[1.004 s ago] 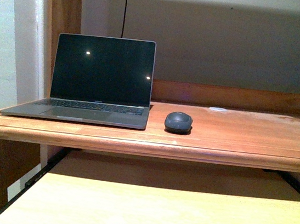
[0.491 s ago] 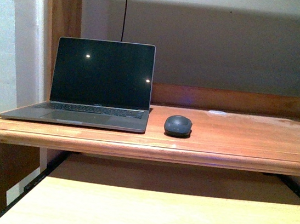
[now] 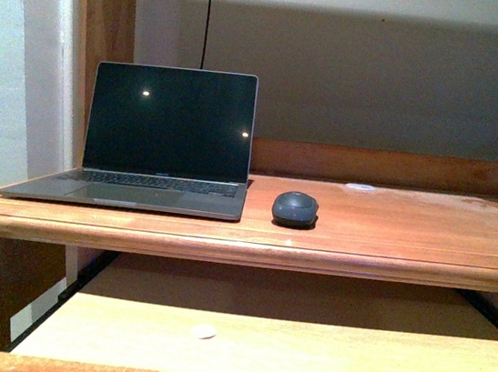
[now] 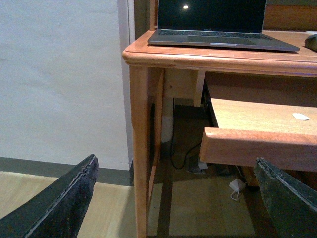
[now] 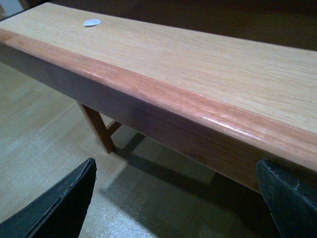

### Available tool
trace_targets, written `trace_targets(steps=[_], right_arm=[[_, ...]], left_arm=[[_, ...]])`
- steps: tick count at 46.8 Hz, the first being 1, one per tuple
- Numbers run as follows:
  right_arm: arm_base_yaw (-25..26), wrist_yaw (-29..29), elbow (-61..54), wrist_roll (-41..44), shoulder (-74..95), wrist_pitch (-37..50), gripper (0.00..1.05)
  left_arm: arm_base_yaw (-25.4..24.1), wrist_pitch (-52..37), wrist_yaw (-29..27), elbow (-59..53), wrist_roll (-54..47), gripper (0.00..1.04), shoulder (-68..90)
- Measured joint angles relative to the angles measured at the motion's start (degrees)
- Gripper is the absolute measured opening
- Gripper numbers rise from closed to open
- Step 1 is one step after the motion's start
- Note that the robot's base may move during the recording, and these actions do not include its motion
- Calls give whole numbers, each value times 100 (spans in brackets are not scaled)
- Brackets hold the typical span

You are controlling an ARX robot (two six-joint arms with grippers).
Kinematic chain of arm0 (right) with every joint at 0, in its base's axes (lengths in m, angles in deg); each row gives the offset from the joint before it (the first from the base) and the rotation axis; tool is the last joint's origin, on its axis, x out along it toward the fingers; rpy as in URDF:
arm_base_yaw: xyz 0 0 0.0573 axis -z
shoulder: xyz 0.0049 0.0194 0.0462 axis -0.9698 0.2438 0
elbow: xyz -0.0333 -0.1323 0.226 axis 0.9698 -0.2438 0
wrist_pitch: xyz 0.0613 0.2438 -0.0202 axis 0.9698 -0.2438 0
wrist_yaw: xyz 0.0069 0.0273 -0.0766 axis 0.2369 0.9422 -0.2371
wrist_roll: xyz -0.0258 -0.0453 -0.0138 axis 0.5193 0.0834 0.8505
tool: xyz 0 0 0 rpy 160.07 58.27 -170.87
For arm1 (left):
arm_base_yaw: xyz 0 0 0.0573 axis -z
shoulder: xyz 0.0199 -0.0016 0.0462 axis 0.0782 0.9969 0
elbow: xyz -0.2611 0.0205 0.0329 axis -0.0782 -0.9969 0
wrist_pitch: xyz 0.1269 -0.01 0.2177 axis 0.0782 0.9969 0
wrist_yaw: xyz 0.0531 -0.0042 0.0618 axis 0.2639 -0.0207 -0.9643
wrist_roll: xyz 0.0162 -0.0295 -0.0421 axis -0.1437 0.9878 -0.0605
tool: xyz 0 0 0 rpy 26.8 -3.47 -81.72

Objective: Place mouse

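The mouse (image 3: pixel 295 208) sits on the wooden worktop (image 3: pixel 408 230), a little in from its front edge and just beside the right edge of the open laptop (image 3: pixel 158 142), not touching it. The laptop's screen is dark and it stands toward the worktop's left end. Below, a pale pull-out shelf (image 3: pixel 301 344) is drawn forward, with a small white disc (image 3: pixel 203 331) lying on it. Both arms hang low, out in front of the desk. The left end effector (image 4: pixel 178 198) has its fingers spread wide with nothing between them, and the right end effector (image 5: pixel 178 198) is likewise spread wide and empty, beneath the shelf's front lip.
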Motion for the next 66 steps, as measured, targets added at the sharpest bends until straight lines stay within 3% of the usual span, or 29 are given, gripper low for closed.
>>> trace_targets(steps=[15, 31, 49, 66], right_arm=[[-942, -1497, 1499, -358, 1344, -33, 97], [-1351, -2778, 2975, -610, 2374, -380, 97], [-1270, -2894, 2761, -929, 2166, -240, 97], [-575, -2693, 1014, -1821, -389, -866, 97]], left_arm=[[0, 0, -2, 0, 0, 97, 0], [0, 0, 0, 0, 0, 97, 0], [0, 0, 0, 0, 0, 97, 0], [0, 0, 0, 0, 0, 97, 0]])
